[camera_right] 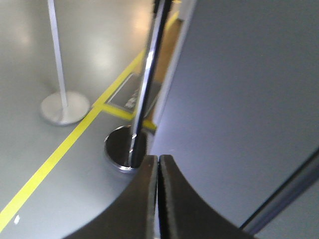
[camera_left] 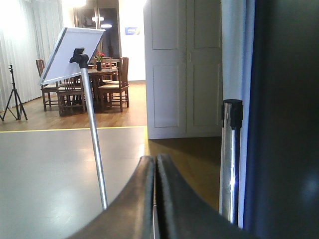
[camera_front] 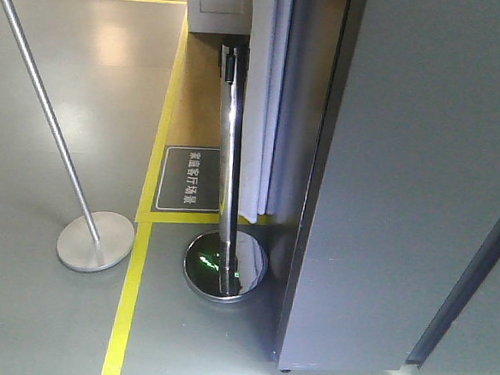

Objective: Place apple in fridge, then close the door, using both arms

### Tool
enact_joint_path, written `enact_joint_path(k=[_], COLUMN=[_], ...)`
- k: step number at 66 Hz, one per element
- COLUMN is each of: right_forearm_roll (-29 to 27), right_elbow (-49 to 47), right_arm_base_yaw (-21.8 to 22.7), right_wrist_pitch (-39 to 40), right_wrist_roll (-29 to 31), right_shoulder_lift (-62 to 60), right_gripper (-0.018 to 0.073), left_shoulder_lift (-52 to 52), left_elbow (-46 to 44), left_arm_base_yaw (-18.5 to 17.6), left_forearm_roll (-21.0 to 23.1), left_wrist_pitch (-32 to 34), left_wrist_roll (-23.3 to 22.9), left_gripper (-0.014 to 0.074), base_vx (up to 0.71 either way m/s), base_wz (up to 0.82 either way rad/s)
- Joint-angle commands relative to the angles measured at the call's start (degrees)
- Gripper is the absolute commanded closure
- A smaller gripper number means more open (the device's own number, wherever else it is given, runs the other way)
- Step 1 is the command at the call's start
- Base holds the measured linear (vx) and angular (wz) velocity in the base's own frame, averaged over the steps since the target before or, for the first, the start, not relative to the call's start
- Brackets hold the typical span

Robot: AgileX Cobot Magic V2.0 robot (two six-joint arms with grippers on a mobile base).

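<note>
The fridge (camera_front: 405, 181) fills the right of the front view as a tall dark grey face; none of its white inside shows. A dark seam (camera_front: 467, 280) runs down it at the far right, and I cannot tell which panel is the door. The apple is out of view. My left gripper (camera_left: 155, 167) is shut with nothing between its fingers and points into the room, with the fridge's dark side (camera_left: 284, 119) at its right. Close in front of the grey face (camera_right: 239, 94), my right gripper (camera_right: 158, 164) is shut and empty too.
A chrome stanchion post (camera_front: 229, 152) on a round mirrored base (camera_front: 224, 270) stands just left of the fridge. A slanted sign pole (camera_front: 42, 96) with a flat disc base (camera_front: 96, 241) stands further left. Yellow floor tape (camera_front: 126, 308), a floor plaque (camera_front: 190, 179) and a white curtain (camera_front: 260, 102) lie behind.
</note>
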State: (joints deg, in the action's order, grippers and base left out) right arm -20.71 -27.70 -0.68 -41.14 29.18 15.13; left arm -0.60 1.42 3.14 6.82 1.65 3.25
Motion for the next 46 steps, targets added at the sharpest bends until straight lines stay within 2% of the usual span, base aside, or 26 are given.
enact_joint_path(k=[1, 12, 21, 31, 34, 46], right_forearm_roll=[7.35, 19.57, 27.2, 26.72, 26.44, 25.5], right_elbow=[1.19, 11.39, 20.64, 29.87, 29.43, 29.54], right_arm_base_yaw=[-1.81, -2.7, -2.59, -2.59, -2.22, 1.63], right_wrist_pitch=[11.49, 27.44, 37.64, 47.39, 45.27, 49.09], right_wrist_roll=[-10.38, -29.7, -39.72, -41.37, -41.32, -41.31], right_shoulder_lift=[0.45, -3.21, -8.6, -15.69, -16.38, -16.21], right_gripper=[0.0562, 0.0562, 0.0562, 0.0562, 0.0562, 0.0562], left_shoulder_lift=[-0.94, -0.94, -0.94, -0.94, -0.94, -0.89], left_elbow=[-1.06, -1.06, -1.06, -1.06, -1.06, -1.06], left_arm_base_yaw=[-0.09, -0.09, -0.09, -0.09, -0.09, -0.09], left_forearm_roll=[0.21, 0.21, 0.21, 0.21, 0.21, 0.21], left_wrist_pitch=[4.56, 4.56, 4.56, 4.56, 4.56, 4.56], left_wrist_roll=[-0.74, -0.74, -0.74, -0.79, -0.79, -0.78], left_gripper=[0.0603, 0.0603, 0.0603, 0.0603, 0.0603, 0.0603], base_vx=[0.0, 0.0, 0.0, 0.0, 0.0, 0.0], base_wz=[0.0, 0.0, 0.0, 0.0, 0.0, 0.0])
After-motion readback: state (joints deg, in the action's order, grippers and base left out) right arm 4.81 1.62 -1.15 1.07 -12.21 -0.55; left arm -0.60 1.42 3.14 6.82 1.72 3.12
